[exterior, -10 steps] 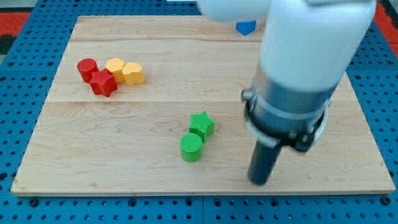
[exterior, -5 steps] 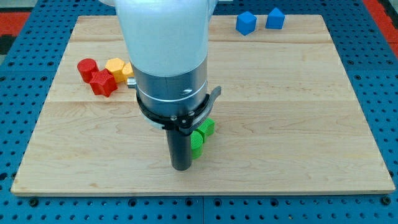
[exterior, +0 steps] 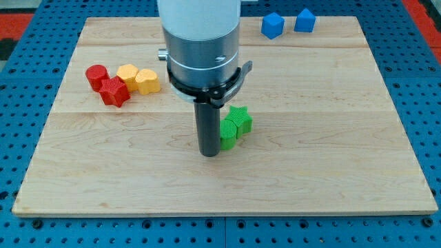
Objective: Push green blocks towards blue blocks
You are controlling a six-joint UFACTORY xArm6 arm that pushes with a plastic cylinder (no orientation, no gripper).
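Note:
My tip (exterior: pixel 209 152) rests on the board, touching the left side of a green cylinder (exterior: pixel 229 136). A green star (exterior: pixel 240 119) sits right behind the cylinder, touching it toward the view's upper right. Two blue blocks stand far off at the view's top right: a blue cube (exterior: pixel 272 26) and a blue block (exterior: pixel 304 21) beside it. The arm's body hides part of the board above the green blocks.
A red cylinder (exterior: pixel 96 74), a red star (exterior: pixel 114 91), a yellow block (exterior: pixel 127 73) and a yellow heart-shaped block (exterior: pixel 147 81) cluster at the view's upper left. The wooden board (exterior: pixel 344 172) lies on a blue pegboard.
My tip moved from the right of the green blocks round to their lower left, then up and right, pushing the green cylinder and star a little toward the view's upper right.

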